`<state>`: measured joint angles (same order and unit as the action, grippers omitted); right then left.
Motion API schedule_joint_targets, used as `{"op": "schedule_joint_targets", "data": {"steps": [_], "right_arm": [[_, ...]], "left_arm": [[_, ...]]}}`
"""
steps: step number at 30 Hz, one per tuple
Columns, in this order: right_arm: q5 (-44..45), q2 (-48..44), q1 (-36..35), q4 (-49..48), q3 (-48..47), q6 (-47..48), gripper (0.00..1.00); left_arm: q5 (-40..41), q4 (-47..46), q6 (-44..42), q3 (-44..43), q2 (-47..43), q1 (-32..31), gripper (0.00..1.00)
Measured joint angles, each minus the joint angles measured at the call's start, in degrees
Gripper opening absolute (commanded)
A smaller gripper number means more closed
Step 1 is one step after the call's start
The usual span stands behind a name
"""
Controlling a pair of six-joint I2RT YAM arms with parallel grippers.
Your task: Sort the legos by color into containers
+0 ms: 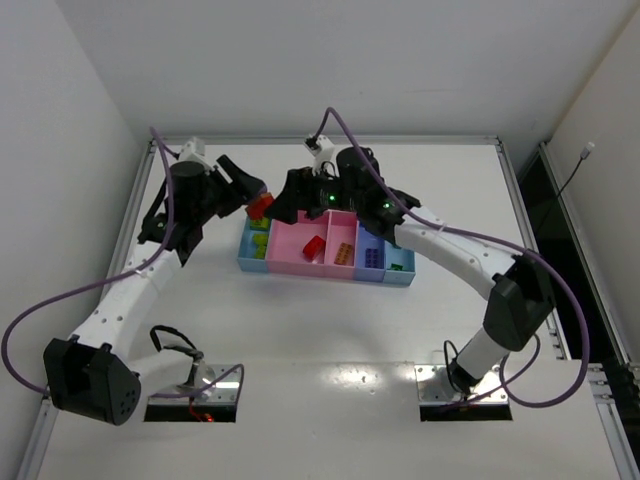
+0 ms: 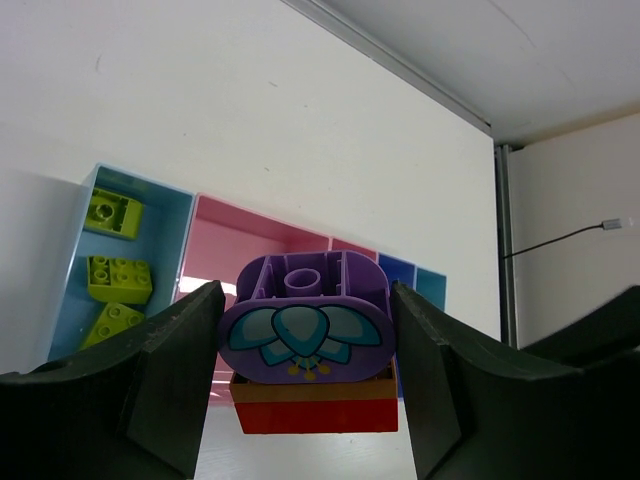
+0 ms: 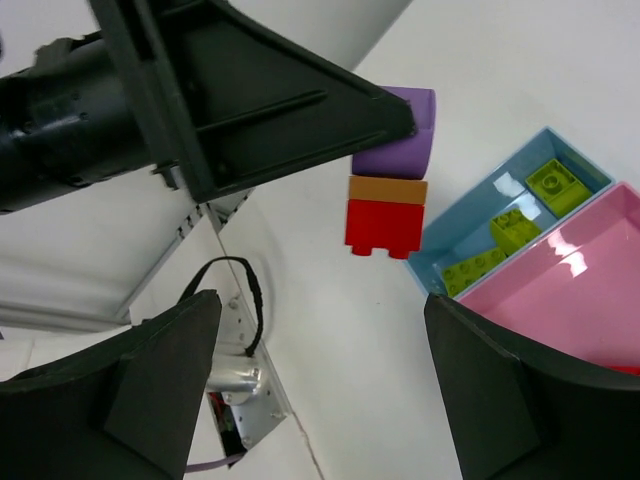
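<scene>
Near containers (image 1: 287, 252) left end, L jaws hold purple-orange-red lego stack (image 2: 310, 350); R jaws wide, empty.

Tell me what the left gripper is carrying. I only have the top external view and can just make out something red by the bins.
Observer: The left gripper is shut on a stack of three: a purple rounded piece on top, a thin orange plate, and a red brick below.
Operator: Where is it gripped?
Observer: The fingers press the purple piece's sides; the orange and red parts hang beneath.
Operator: Is the right gripper holding anything?
Observer: No, the right gripper is open with nothing between its fingers.
</scene>
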<state>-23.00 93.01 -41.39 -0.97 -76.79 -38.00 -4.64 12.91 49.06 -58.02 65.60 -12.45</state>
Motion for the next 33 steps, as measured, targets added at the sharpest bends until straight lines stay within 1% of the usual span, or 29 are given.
{"op": "schedule_joint_targets", "data": {"steps": [16, 19, 20, 22, 23, 25, 26, 27, 28, 33], "right_arm": [[0.52, 7.93, -1.44, 0.07, -7.93, -1.49, 0.85], [0.72, 8.52, -1.88, 0.13, -8.63, -1.49, 0.78], [0.70, 8.70, -2.01, 0.11, -8.83, -1.46, 0.71], [1.14, 9.01, -2.43, 0.07, -9.18, -1.20, 0.62], [1.57, 9.07, -2.67, 0.15, -9.22, -1.07, 0.51], [2.80, 9.11, -3.08, 0.63, -9.29, -0.52, 0.37], [3.72, 9.14, -3.28, 1.07, -9.33, -0.20, 0.26], [4.48, 9.14, -3.34, 1.25, -9.40, 0.28, 0.07], [5.40, 9.14, -3.50, 1.66, -9.49, 0.61, 0.01], [8.31, 9.20, -4.68, 2.56, -10.08, 1.99, 0.00]], "left_arm": [[-3.08, 0.15, 0.81, 0.00, -3.65, 0.55, 0.00], [-3.13, 0.31, 0.85, 0.00, -4.02, 0.55, 0.00], [-3.13, 0.35, 0.87, 0.00, -4.13, 0.55, 0.00], [-3.15, 0.33, 0.94, 0.00, -4.24, 0.55, 0.00], [-3.15, 0.35, 0.96, 0.00, -4.26, 0.55, 0.00], [-3.10, 0.42, 0.94, 0.00, -4.35, 0.57, 0.00], [-3.04, 0.48, 0.85, 0.00, -4.52, 0.59, 0.00], [-2.73, 0.76, 0.79, 0.00, -4.66, 0.63, 0.00], [-2.38, 0.90, 0.76, 0.00, -4.70, 0.76, 0.00], [-1.97, 1.22, 0.83, 0.00, -4.76, 0.92, 0.00]]}}
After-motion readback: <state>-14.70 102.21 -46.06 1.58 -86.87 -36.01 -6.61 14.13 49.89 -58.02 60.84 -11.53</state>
